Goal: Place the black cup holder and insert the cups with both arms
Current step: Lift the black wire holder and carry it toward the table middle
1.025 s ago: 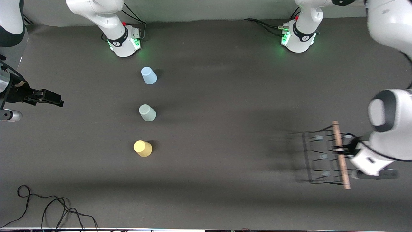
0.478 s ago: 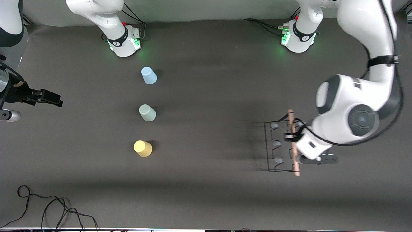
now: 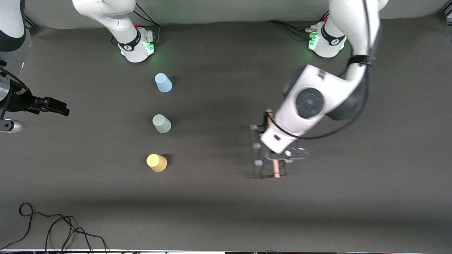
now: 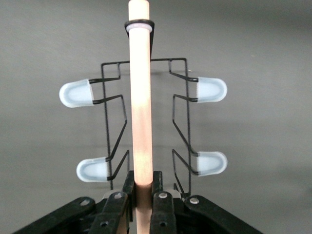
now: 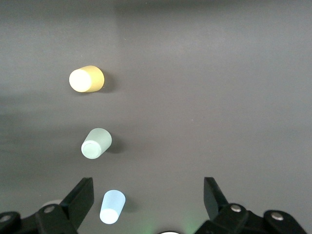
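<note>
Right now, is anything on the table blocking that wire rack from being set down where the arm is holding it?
Nothing visible does. The left gripper holds the black cup holder by its wooden handle over bare table. The three cups stand apart, toward the right arm's end.

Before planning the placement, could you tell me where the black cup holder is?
The left gripper carries the black cup holder by its rod, over the table's middle.

Black cup holder point(image 3: 263, 148) hangs by its wooden rod; blue point(image 3: 163, 83), green point(image 3: 161, 124), yellow cups point(image 3: 156, 162) stand inverted
</note>
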Robot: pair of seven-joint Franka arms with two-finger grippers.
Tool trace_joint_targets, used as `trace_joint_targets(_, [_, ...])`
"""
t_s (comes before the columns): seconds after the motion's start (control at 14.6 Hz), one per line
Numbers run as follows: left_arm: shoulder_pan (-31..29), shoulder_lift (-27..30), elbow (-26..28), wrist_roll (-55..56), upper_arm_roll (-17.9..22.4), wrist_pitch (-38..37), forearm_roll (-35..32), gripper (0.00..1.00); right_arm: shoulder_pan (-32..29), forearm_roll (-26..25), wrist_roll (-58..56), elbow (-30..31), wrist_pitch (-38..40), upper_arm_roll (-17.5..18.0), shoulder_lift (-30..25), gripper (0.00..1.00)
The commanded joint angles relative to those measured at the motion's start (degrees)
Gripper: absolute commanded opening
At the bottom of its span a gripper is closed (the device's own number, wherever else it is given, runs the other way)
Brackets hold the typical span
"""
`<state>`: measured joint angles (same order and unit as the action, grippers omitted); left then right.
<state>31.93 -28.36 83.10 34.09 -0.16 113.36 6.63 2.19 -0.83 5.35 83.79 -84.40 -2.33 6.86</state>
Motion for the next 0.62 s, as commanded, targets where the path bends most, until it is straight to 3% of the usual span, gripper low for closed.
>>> trace_joint_targets(0.0, [4.8, 3.1, 5.2, 4.5, 1.4, 2.1, -0.3, 0.00, -0.3, -0.5, -1.3, -1.3, 1.0, 0.0, 0.3, 1.00])
trace_joint_targets(0.21, [7.1, 5.9, 10.3, 7.5, 1.4, 5.1, -0.5, 0.00, -0.3, -0.5, -1.3, -1.3, 1.0, 0.1, 0.3, 1.00])
trace_joint_targets(0.55, [10.8, 5.9, 12.8, 9.7, 1.4, 7.7, -1.2, 0.00, -0.2, -0.6, -1.3, -1.3, 1.0, 0.1, 0.3, 1.00])
